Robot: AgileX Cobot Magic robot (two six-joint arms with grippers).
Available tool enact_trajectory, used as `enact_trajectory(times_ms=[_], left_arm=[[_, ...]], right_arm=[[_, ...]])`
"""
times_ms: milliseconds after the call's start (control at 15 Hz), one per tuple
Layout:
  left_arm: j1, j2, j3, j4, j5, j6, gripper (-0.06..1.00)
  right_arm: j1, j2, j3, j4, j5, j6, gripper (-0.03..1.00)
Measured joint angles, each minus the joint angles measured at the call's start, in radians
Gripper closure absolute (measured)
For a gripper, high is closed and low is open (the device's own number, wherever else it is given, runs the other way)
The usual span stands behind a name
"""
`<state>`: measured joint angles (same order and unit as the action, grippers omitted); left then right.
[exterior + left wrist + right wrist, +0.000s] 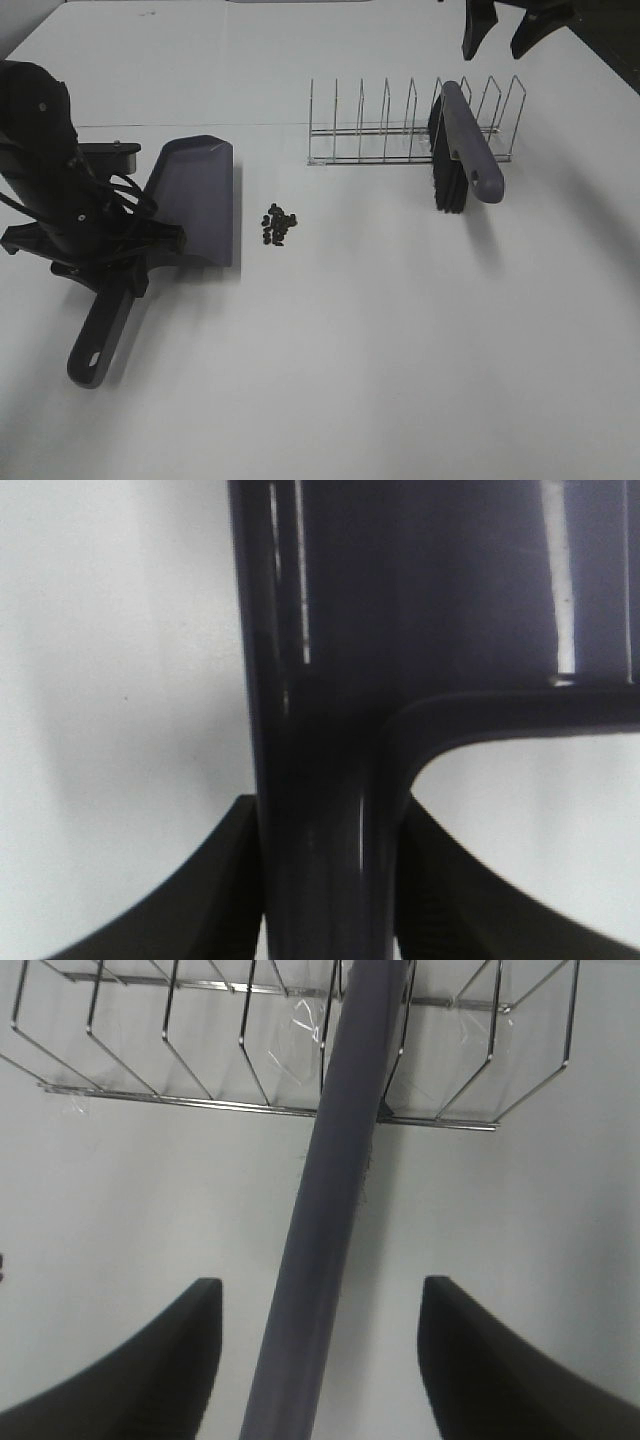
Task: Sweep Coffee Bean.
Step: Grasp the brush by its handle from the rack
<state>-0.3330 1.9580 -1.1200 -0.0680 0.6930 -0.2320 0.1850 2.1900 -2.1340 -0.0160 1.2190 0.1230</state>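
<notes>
The coffee beans (279,225) lie in a small dark cluster on the white table, just right of the grey-purple dustpan (197,198). My left gripper (132,266) is shut on the dustpan's handle (320,810), with both fingers pressed against its sides in the left wrist view. The dustpan lies flat on the table. The brush (466,150), with a grey-purple handle and black bristles, leans in the wire rack (385,135). My right gripper (500,38) is open and empty, above the brush handle (330,1210) and not touching it.
The wire rack (200,1055) stands at the back right, with several empty slots left of the brush. The table's left back edge runs near my left arm (45,170).
</notes>
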Motion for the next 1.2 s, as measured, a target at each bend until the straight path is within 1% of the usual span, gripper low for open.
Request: enact_trajectory(times_ms=[67, 200, 533, 667, 867, 1067, 1200], left_arm=[[0.000, 0.000, 0.000, 0.000, 0.000, 0.000, 0.59], [0.000, 0.000, 0.000, 0.000, 0.000, 0.000, 0.59], [0.000, 0.000, 0.000, 0.000, 0.000, 0.001, 0.59], [0.000, 0.000, 0.000, 0.000, -0.003, 0.001, 0.59], [0.000, 0.000, 0.000, 0.000, -0.003, 0.001, 0.59], [0.000, 0.000, 0.000, 0.000, -0.003, 0.004, 0.59], [0.000, 0.000, 0.000, 0.000, -0.004, 0.008, 0.59]], right_arm=[[0.000, 0.022, 0.000, 0.000, 0.000, 0.000, 0.40], [0.000, 0.064, 0.000, 0.016, -0.001, 0.003, 0.37], [0.000, 0.143, -0.002, 0.043, 0.000, 0.013, 0.36], [0.000, 0.206, -0.041, 0.061, -0.001, 0.016, 0.36], [0.000, 0.258, -0.090, 0.060, -0.001, 0.016, 0.38], [0.000, 0.308, -0.119, 0.038, -0.001, 0.016, 0.38], [0.000, 0.334, -0.122, 0.016, -0.001, 0.016, 0.42]])
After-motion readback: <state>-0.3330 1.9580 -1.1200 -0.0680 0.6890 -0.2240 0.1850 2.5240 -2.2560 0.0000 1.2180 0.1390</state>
